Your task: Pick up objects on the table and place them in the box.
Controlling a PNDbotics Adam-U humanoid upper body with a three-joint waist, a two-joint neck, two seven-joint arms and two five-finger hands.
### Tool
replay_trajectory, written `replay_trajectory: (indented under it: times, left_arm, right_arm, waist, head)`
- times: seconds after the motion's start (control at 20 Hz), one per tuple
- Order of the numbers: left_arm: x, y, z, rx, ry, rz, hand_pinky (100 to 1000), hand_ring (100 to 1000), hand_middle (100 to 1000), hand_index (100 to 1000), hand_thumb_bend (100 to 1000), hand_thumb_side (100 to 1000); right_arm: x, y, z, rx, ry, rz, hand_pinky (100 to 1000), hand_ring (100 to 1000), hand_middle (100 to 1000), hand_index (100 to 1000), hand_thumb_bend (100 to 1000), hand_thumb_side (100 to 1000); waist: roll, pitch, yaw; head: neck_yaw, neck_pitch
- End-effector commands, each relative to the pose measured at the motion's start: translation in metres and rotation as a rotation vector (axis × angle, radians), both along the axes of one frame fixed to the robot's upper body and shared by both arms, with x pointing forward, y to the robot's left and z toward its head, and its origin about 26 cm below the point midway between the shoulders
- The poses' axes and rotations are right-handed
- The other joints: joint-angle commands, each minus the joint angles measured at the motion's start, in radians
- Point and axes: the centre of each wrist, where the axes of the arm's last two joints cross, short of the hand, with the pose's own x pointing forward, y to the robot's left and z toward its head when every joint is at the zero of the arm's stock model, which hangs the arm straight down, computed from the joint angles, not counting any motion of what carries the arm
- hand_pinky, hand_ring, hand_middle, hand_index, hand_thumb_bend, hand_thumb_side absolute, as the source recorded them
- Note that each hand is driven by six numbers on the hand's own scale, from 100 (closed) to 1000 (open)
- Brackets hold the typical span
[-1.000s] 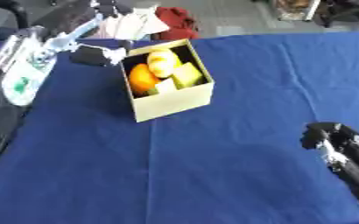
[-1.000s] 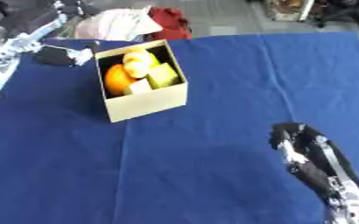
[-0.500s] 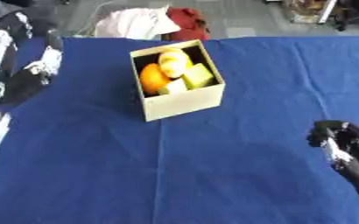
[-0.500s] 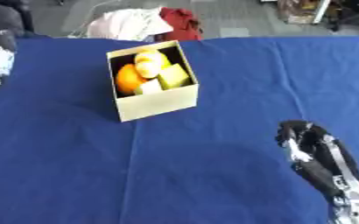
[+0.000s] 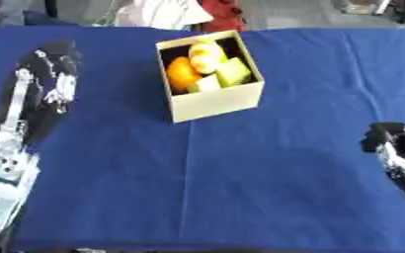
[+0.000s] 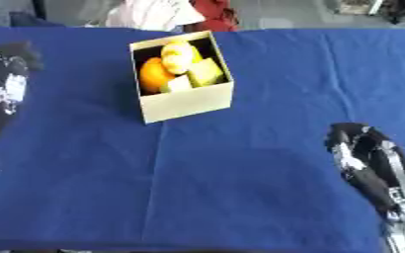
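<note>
A cream cardboard box [image 5: 215, 101] stands on the blue table [image 5: 240, 178] at upper centre. Inside it lie an orange [image 5: 182, 75], a yellow fruit [image 5: 206, 51] and pale green pieces [image 5: 232, 72]. My left hand [image 5: 49, 74] rests over the table's left side, well left of the box, with nothing seen in it. My right hand [image 6: 354, 146] lies low at the right edge, fingers toward the box, holding nothing. Blur hides how the fingers of either hand stand.
White cloth [image 5: 158, 11] and a red object [image 5: 219, 10] lie beyond the table's far edge, behind the box. The blue cloth [image 6: 240, 188] covers the whole table between my hands.
My left arm has drawn back from beside the box, down and to the left. The camera shifted, so the box sits differently in view. The right hand stays put.
</note>
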Motion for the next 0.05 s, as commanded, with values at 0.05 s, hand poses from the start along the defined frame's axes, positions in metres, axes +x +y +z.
replay_trajectory:
  times: [0.05]
  left_arm:
    - [0.0014,-0.005,-0.0043,-0.02,-0.001,-0.017,751,675,648,806,100,701]
  right_arm:
    - [-0.0002,-0.0015,0.009,0.001,-0.034,-0.009,640,627,588,695,100,422]
  waist:
    - [-0.01,-0.011,0.0]
  head:
    - [0.003,0.006]
